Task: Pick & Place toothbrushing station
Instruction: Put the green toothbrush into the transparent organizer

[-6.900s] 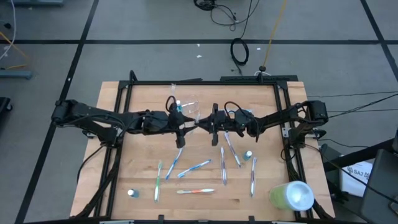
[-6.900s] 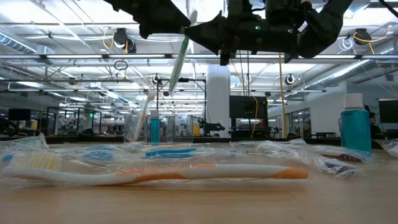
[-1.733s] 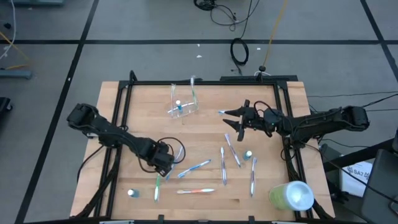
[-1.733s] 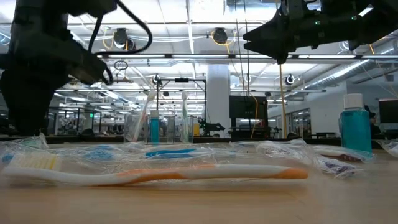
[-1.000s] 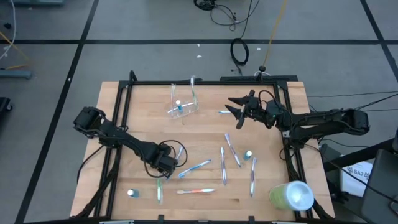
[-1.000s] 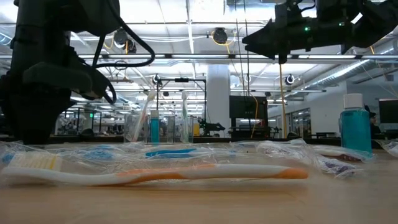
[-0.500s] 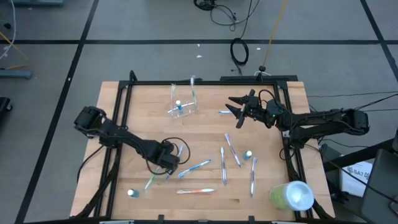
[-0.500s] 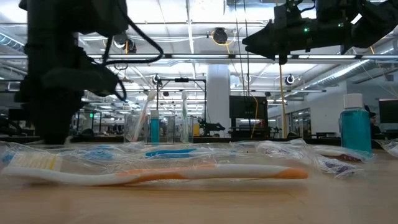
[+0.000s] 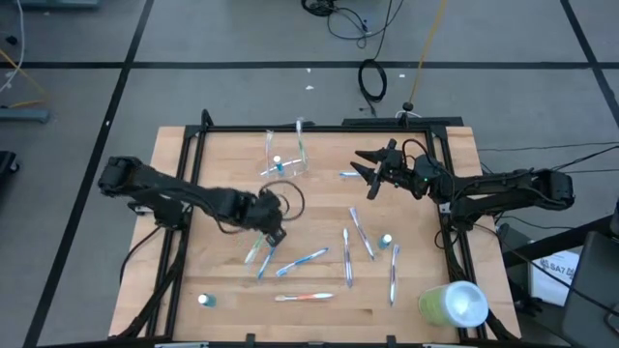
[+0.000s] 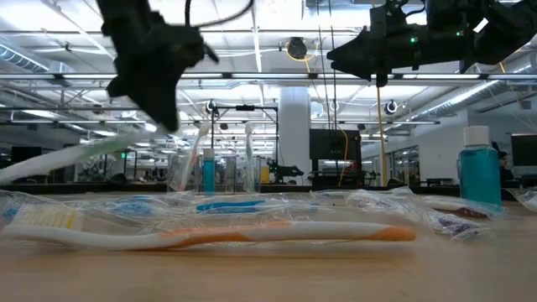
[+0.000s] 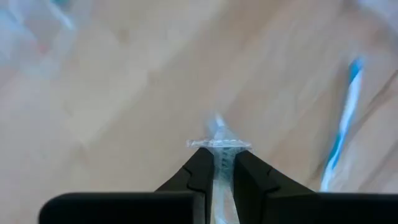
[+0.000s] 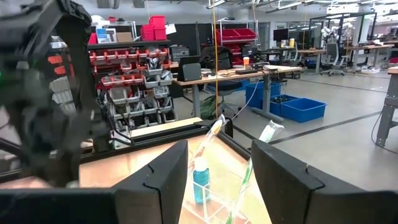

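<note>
My left gripper point(image 9: 272, 233) hangs over the middle-left of the table, shut on a green-and-white toothbrush in a clear wrapper point(image 9: 255, 253). In the low view the toothbrush point(image 10: 67, 158) slants out from it, above the table. The clear cup point(image 9: 286, 165) stands at the far middle with a small blue tube and toothbrushes upright in it. My right gripper point(image 9: 365, 180) hovers open to the right of the cup, and its wrist view shows the cup point(image 12: 214, 186) ahead of its fingers. My left gripper pinches the wrapped toothbrush near one end between its two fingers; the crimped wrapper tip point(image 11: 217, 144) sticks out just past the fingertips. The fingers slant down from above. The toothbrush is lifted clear and tilted, its long free end point(image 10: 25, 170) toward the table's near-left.
Several wrapped toothbrushes lie on the near half of the table, such as a blue one point(image 9: 302, 260) and an orange one point(image 9: 305, 297). Small white-capped tubes point(image 9: 204, 301) point(image 9: 386, 240) stand among them. A lime-green cylinder point(image 9: 453, 304) lies at the near right corner.
My left gripper has taken hold of the green toothbrush near the table's near-left, then risen and swung toward the table's middle, turning as it went. The toothbrush has been lifted clear of the table and now hangs tilted.
</note>
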